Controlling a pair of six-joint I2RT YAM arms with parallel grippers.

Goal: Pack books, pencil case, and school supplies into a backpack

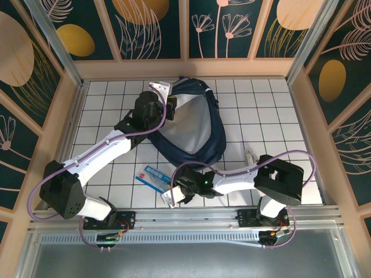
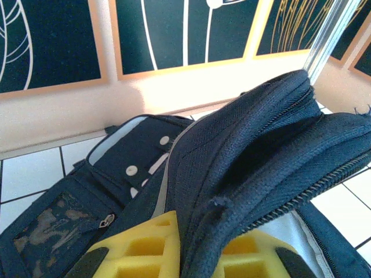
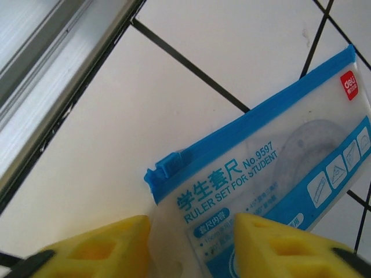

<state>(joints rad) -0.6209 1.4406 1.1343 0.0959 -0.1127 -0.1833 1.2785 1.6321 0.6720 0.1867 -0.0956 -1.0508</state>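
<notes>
Yellow pads [image 2: 151, 231] of left tool [image 2: 200, 255] are closed on the navy backpack [image 2: 249, 133] rim and hold the mouth up. Backpack sits mid-worktop [image 1: 261, 116], toward the back. Fabric is soft and floppy and would likely sag if released, so rim by zipper is the hold. Right tool [image 3: 191, 249] is at near edge, jaws apart astride the corner of the ruler-set pouch [image 3: 278, 174], not clamped by the look. Pouch looks light, thin, slick plastic and lies flat; the blue zip strip looks the best grip. Print: "RULER SET FOR STUDENT", "No.9597", red "deli" tag.
</notes>
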